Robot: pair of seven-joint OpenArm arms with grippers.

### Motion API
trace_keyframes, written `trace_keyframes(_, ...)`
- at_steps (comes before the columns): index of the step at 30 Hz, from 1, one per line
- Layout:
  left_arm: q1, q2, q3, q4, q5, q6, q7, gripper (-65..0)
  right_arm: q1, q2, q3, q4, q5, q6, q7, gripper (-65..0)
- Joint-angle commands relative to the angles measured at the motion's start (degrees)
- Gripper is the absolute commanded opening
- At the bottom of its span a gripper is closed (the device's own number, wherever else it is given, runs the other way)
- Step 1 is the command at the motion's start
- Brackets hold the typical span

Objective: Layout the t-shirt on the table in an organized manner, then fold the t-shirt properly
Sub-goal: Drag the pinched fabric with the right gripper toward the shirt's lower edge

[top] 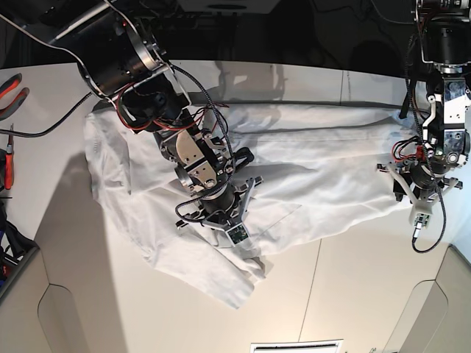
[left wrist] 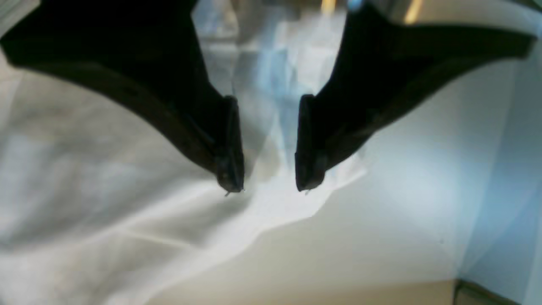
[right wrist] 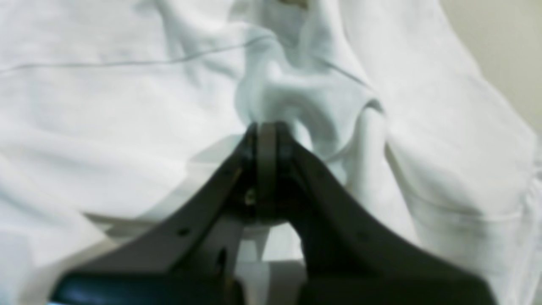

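The white t-shirt (top: 309, 169) lies spread and wrinkled across the table (top: 353, 279), its lower left part bunched. In the left wrist view my left gripper (left wrist: 269, 186) stands open just above the t-shirt (left wrist: 106, 203) near its edge, nothing between the fingers, with bare table (left wrist: 360, 254) beside it. In the base view this left arm (top: 434, 147) hangs over the shirt's right end. My right gripper (right wrist: 266, 127) is shut on a gathered fold of the t-shirt (right wrist: 106, 110). The right arm (top: 199, 158) reaches over the shirt's middle left.
Red-handled pliers (top: 11, 88) and other tools lie at the table's left edge. Rounded cut-outs sit at the front left (top: 66, 309) and front right (top: 434, 294). A thin dark seam (top: 309, 287) runs down the tabletop in front of the shirt.
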Motion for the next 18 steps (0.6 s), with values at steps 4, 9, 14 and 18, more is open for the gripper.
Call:
trace_keyframes(4, -0.94, -1.07, -0.33, 0.90, -2.54, 0.39, -1.31, -47.2, 1.07, -0.02, 0.13, 0.37, -0.13, -0.68, -1.25, -65.0)
trace_keyframes(9, -0.94, -0.74, -0.33, 0.72, -4.79, -2.38, -2.54, -47.8, 1.05, -0.04, 0.17, 0.37, -0.13, -0.72, -1.27, -65.0)
trace_keyframes(14, -1.36, -0.76, -0.33, -2.14, -5.11, -2.36, -4.48, -47.9, 1.07, -0.04, 1.99, 0.37, -0.13, -0.70, -1.25, -65.0)
trace_keyframes(18, -3.37, -0.79, -0.33, -9.22, -5.03, -2.34, -4.68, -53.2, 1.07, -0.02, 4.59, 0.37, -0.13, -0.72, -1.25, -65.0)
